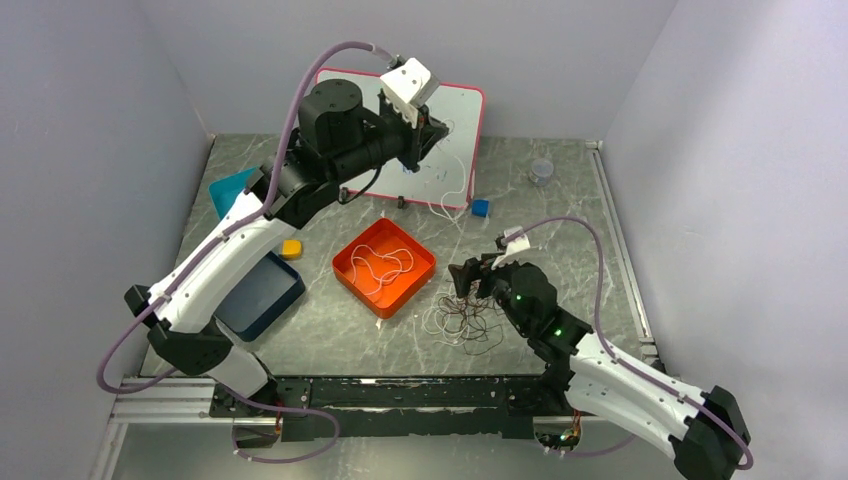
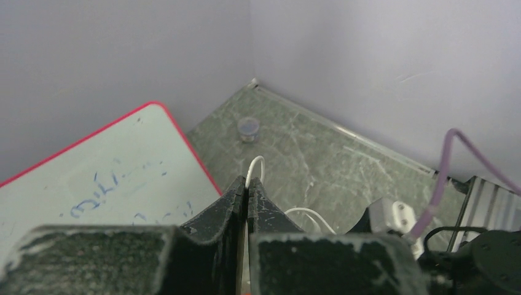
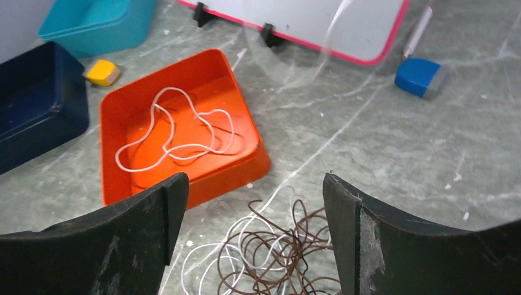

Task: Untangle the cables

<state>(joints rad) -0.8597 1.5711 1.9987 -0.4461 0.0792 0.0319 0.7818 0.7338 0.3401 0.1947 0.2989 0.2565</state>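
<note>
A tangle of thin brown and white cables (image 1: 466, 322) lies on the table right of the orange tray (image 1: 415, 288). My right gripper (image 1: 477, 277) is open and hovers just above and behind the tangle, which lies between and below its jaws in the right wrist view (image 3: 289, 252). My left gripper (image 1: 436, 130) is raised in front of the whiteboard and is shut on a white cable (image 2: 255, 165). That cable hangs down towards the tangle (image 3: 279, 196). A second white cable (image 3: 178, 132) lies looped inside the orange tray.
A red-rimmed whiteboard (image 1: 455, 110) stands at the back. A blue eraser (image 1: 481, 208) lies by its foot. A small clear cup (image 1: 542, 170) stands at the back right. A teal bin (image 1: 232, 188), a dark blue bin (image 1: 262, 292) and a yellow block (image 1: 291, 249) are on the left.
</note>
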